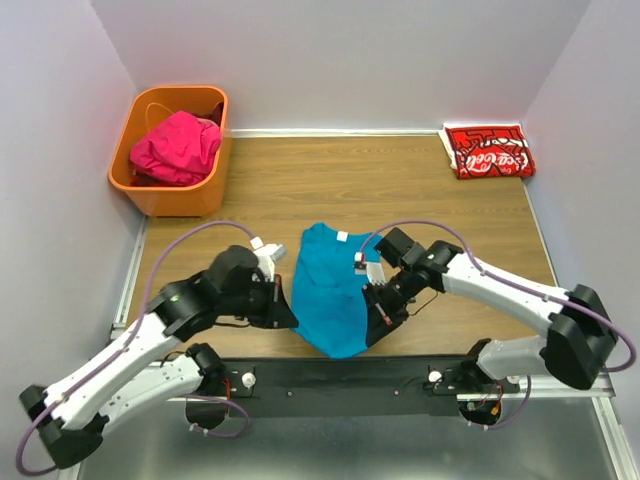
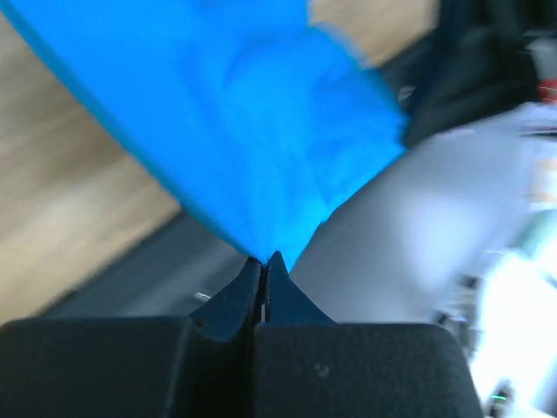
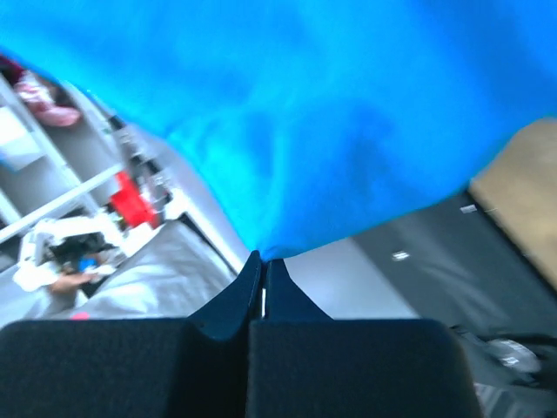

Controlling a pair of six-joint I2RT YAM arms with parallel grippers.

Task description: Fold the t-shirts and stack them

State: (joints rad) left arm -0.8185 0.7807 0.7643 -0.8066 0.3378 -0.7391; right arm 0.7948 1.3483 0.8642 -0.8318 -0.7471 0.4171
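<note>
Clamping left end effector [image 1: 291, 318]: jaws shut tight on the left edge of the teal shirt; in the left wrist view its fingertips [image 2: 244, 294] meet with blue cloth fanning out from the pinch.
Right end effector [image 1: 376, 325]: jaws also shut, gripping the same shirt's right edge; in the right wrist view its fingertips [image 3: 239, 294] close on a gathered point of blue cloth.
Black rail [image 1: 340, 378]: runs across the near edge just beyond the arm bases, below the shirt's near tip.
Teal shirt [image 1: 330, 290]: in the middle of the near half of the counter, between the two end effectors. Its near part is drawn in from both sides and narrows to a rounded tip at the near edge. Its far end is wider and lies on the wood, with a small white tag [image 1: 342, 237] at the far edge.
Counter [image 1: 420, 190]: wood-grain top, bare around the shirt.
Red shirt [image 1: 489, 152]: folded into a neat rectangle at the far right corner, white script facing up, well apart from the teal one.
Orange basket [image 1: 170, 198]: at the far left corner by the wall.
Pink shirt [image 1: 176, 148]: crumpled in a heap inside the basket, rising about level with its rim.
</note>
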